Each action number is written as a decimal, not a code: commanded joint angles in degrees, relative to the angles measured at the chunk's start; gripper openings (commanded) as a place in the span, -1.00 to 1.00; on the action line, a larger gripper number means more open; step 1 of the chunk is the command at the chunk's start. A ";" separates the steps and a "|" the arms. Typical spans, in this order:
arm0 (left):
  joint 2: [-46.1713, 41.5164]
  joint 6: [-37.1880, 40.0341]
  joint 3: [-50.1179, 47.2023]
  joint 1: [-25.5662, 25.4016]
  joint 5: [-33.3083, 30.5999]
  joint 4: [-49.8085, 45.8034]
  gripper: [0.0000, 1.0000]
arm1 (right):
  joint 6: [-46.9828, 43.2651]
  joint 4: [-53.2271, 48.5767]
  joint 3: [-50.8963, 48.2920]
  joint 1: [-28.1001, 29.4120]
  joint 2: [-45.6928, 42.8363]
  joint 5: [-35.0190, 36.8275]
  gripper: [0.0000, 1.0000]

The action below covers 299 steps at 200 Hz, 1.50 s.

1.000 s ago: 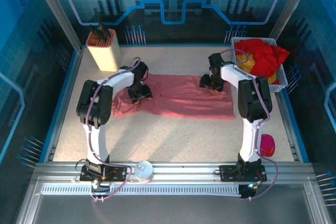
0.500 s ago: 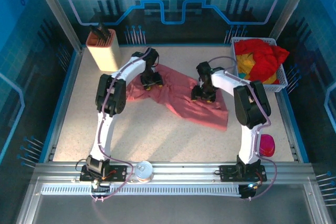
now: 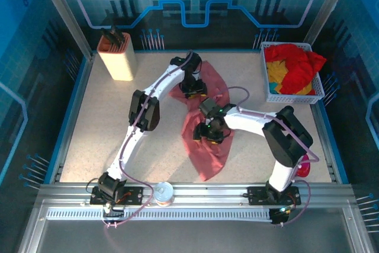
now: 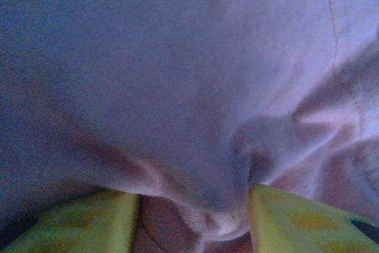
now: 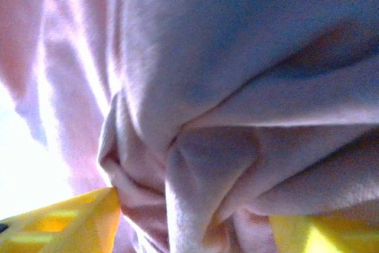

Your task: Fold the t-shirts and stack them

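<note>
At mid-counter, my left gripper (image 3: 192, 90) and right gripper (image 3: 211, 134) each clamp a bunched fold of the salmon-pink t-shirt (image 3: 207, 155). The shirt runs as a twisted diagonal band from the far centre of the counter (image 3: 106, 128) toward the near edge. In the left wrist view, cloth is pinched between my yellow fingers (image 4: 89, 223), jaws part-closed on a narrow tuck. In the right wrist view, a thicker knot of folds sits between the fingers (image 5: 65, 226), which stand somewhat wider around it. The red t-shirt (image 3: 296, 66) and yellow t-shirt (image 3: 273, 74) wait heaped in the white basket (image 3: 284, 45) at the far right corner.

The risks, as I judge them, start with the grips. Both hold gathered wrinkles rather than a clean hem or shoulder, so a tug could let a layer slide out, more likely from the thinner left pinch. The shirt is roped between two grippers that are near each other. Set down like this, it would probably land crumpled, with its loose near end spread out toward the near edge. My wrists are also close enough that a careless swing could knock them together.
</note>
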 commanded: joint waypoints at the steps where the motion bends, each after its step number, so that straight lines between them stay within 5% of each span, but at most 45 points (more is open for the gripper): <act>1: 1.66 0.34 1.53 -1.30 5.08 1.50 0.04 | 7.36 2.98 -0.82 3.37 1.87 -2.08 0.35; 56: -8.28 8.64 -0.70 0.56 2.71 -0.13 0.19 | 3.52 -2.79 0.19 -0.62 -11.42 6.15 0.46; 94: -19.35 9.42 -5.76 4.08 1.42 -0.19 0.24 | -4.34 -5.39 8.61 -8.12 -13.26 3.82 0.57; 121: -27.76 9.08 -14.90 5.21 -2.83 0.03 0.24 | -13.69 -11.94 20.81 -11.33 -6.46 7.48 0.55; 172: -48.49 5.64 -47.74 6.25 -5.08 11.19 0.22 | -26.18 -22.46 41.67 -13.35 12.79 15.19 0.46; 242: -71.80 -1.28 -78.07 6.20 -3.69 19.56 0.22 | -26.59 -24.40 54.14 -16.93 30.89 17.62 0.43; 299: -85.12 -5.99 -90.10 6.12 -4.14 19.50 0.23 | -26.05 -29.60 70.94 -18.76 45.80 17.68 0.43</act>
